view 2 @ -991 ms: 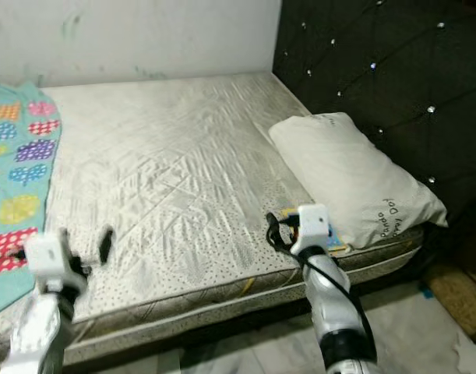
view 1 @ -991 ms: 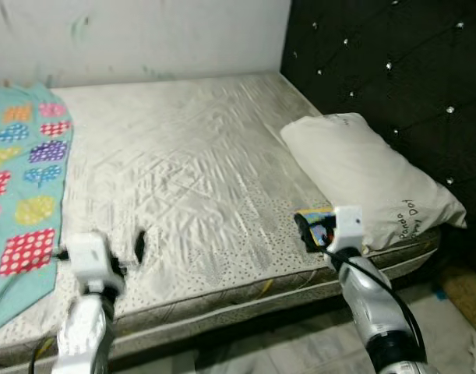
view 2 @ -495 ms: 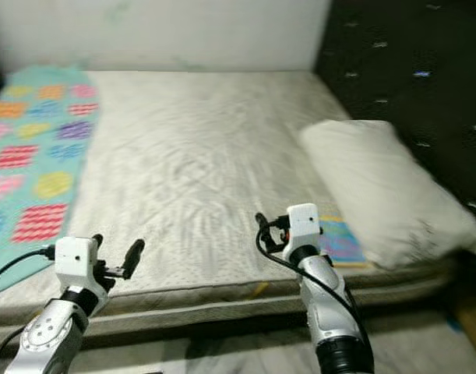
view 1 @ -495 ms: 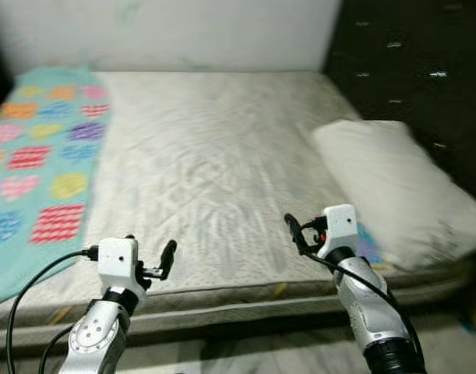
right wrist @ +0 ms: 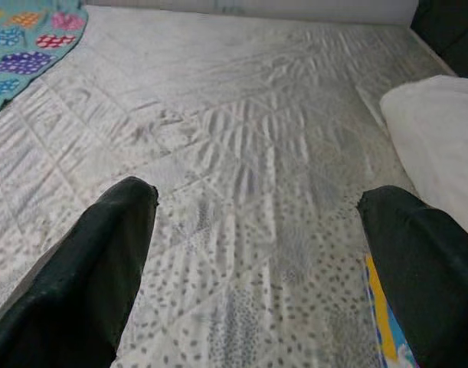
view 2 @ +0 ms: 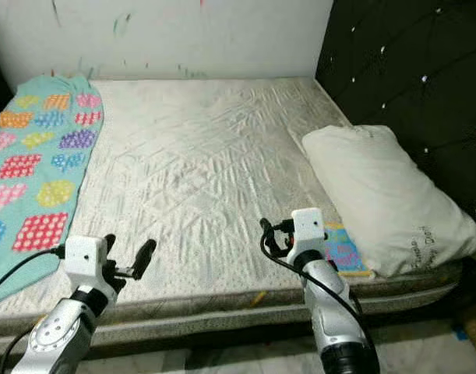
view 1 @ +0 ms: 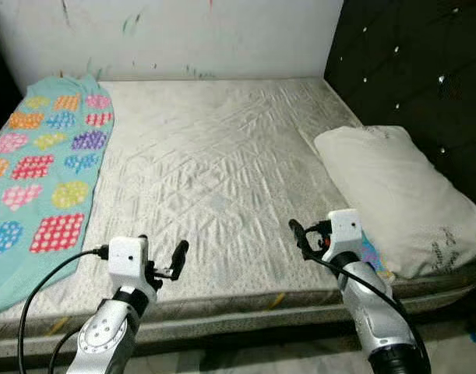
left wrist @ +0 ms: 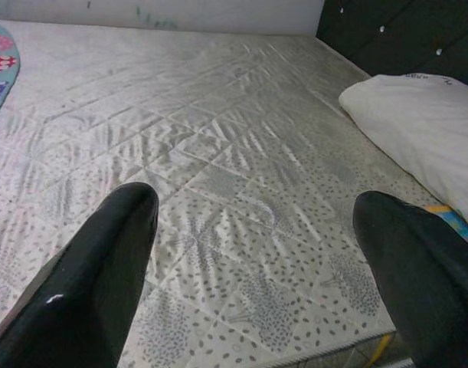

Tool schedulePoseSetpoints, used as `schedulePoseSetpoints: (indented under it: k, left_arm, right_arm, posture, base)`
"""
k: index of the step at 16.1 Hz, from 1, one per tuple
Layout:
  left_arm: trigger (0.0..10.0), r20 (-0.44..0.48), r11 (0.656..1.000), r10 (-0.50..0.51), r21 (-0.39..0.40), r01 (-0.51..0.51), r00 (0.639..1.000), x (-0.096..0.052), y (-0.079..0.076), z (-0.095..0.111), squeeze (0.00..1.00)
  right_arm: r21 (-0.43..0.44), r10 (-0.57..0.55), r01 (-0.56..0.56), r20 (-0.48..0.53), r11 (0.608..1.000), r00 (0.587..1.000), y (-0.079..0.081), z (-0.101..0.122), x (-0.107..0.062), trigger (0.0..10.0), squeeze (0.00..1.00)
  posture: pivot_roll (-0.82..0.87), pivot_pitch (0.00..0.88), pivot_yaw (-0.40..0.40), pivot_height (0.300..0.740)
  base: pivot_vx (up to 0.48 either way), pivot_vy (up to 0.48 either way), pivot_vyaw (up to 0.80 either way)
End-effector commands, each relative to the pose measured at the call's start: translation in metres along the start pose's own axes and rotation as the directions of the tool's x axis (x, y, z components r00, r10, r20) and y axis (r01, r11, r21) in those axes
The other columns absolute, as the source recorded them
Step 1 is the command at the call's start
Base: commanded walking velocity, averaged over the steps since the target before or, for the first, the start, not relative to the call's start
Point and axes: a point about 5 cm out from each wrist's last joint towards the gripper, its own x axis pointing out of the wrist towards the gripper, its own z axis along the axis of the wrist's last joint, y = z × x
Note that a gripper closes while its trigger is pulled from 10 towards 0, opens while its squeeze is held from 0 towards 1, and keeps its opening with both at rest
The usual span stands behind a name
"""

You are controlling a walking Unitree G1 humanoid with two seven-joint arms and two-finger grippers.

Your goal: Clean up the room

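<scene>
Fingers (left wrist: 103,261) spread on both raised arms over the mattress (view 1: 214,171) edge.

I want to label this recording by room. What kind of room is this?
Most likely a bedroom: a bare mattress against a dark padded headboard, with a white pillow and a patterned blanket on it.
</scene>
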Motion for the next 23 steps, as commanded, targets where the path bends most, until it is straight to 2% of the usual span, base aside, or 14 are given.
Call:
schedulePoseSetpoints:
  k: [1,4,10,20,23]
  left_arm:
    - [10.0,-0.002,1.0,0.004,-0.006,-0.004,1.0,-0.0011,0.0001,0.0019,0.0]
    - [10.0,-0.014,1.0,0.002,-0.018,-0.002,1.0,-0.0006,-0.0003,0.0018,0.0]
    - [10.0,-0.051,0.998,0.035,-0.048,-0.037,0.998,0.0023,0.0042,-0.0012,0.0]
    - [10.0,-0.066,0.996,0.047,-0.071,-0.051,0.997,0.0036,0.0046,-0.0017,0.0]
    - [10.0,-0.018,0.993,0.06,-0.098,-0.061,0.998,0.0045,0.0067,0.0035,0.0]
  right_arm:
    - [0.003,0.007,-0.007,0.0,1.0,1.0,0.0007,0.0022,-0.0002,10.0,0.0]
    - [0.002,0.004,-0.004,-0.002,1.0,1.0,0.0003,0.0033,-0.0005,10.0,0.0]
    - [0.008,0.001,-0.001,-0.004,1.0,1.0,0.0013,0.0048,-0.0005,10.0,0.0]
    - [0.0,0.011,-0.011,-0.011,1.0,1.0,0.0026,0.0055,-0.0008,10.0,0.0]
    - [-0.003,0.019,-0.019,-0.015,1.0,1.0,0.0035,0.0053,-0.0001,10.0,0.0]
  posture:
    - [-0.03,0.008,-0.038,0.74]
    - [-0.03,0.011,-0.034,0.74]
    - [-0.03,0.012,-0.031,0.74]
    - [-0.04,0.012,-0.032,0.74]
    - [-0.04,0.013,-0.033,0.74]
  base:
    - [0.341,0.0,0.0]
    - [0.349,0.0,0.0]
    - [0.0,0.0,0.0]
    - [0.0,0.48,0.0]
    - [0.0,0.16,0.0]
